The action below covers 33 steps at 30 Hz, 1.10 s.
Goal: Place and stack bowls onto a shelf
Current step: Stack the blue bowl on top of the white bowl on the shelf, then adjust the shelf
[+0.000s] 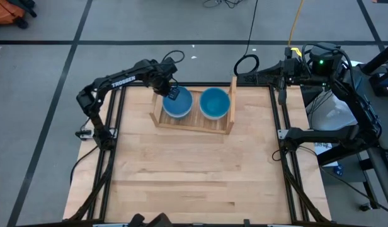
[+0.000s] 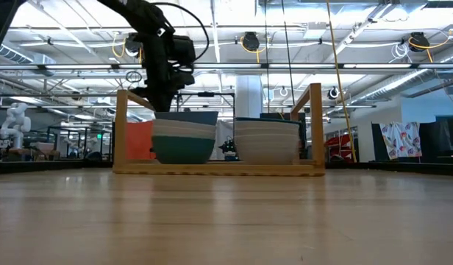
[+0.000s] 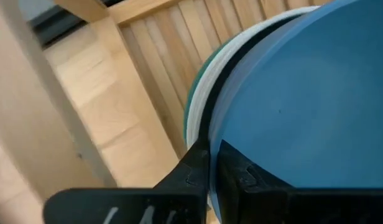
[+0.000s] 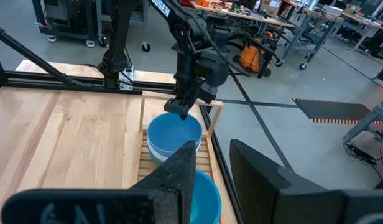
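Note:
On the light-wood shelf [image 1: 193, 121] stand two stacks of bowls. The left stack [image 2: 184, 138] has a dark teal bowl at the bottom, white bowls above it and a bright blue bowl [image 1: 177, 104] on top. The right stack [image 2: 266, 140] is white, with a second blue bowl [image 1: 214, 103] on top. My left gripper [image 1: 172, 94] is at the far-left rim of the left blue bowl and shut on it. My right gripper [image 4: 213, 155] is open and waits off the table's far right corner, touching nothing. My left gripper [image 3: 214, 149] pinches the left blue bowl's rim [image 3: 211, 134] on its far-left side, with one finger [image 3: 241, 177] inside the bowl and the other [image 3: 191, 177] outside. The fingers come from above, slanting down. The bowl sits level on top of the left stack.
The shelf's two upright side boards [image 2: 121, 129] [image 2: 315, 125] flank the stacks, and the left board stands close to my left gripper. Near the shelf lies a broad stretch of wooden tabletop [image 1: 194, 176]. My right arm [image 1: 295, 66] stays beyond the table's far right corner.

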Tool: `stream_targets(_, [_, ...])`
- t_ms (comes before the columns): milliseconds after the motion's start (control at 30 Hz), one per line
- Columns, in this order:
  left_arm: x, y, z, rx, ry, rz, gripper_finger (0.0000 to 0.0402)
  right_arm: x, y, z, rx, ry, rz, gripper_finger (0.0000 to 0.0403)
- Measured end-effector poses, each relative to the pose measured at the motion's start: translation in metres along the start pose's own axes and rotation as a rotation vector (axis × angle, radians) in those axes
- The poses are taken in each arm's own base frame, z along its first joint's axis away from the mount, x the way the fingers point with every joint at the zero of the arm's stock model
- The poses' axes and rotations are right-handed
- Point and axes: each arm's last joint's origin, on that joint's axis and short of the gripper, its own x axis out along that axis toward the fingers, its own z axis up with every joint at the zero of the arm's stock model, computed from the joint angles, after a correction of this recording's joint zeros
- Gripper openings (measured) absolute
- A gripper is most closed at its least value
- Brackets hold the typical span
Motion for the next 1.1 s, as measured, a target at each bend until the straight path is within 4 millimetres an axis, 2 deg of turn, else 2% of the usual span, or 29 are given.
stream_targets(233, [0.000,0.000,0.003,0.002,-0.031,-0.006,0.0052,0.000,0.000,0.000,0.000,0.000,0.000,0.0096])
stream_targets(467, [-0.003,-0.001,0.003,0.043,-0.047,-0.012,0.0060,0.000,0.000,0.000,0.000,0.000,0.000,0.0096])
stream_targets(1100, [-0.072,0.007,-0.002,0.010,-0.357,-0.147,0.0063,0.000,0.000,0.000,0.001,0.000,0.000,0.0096])
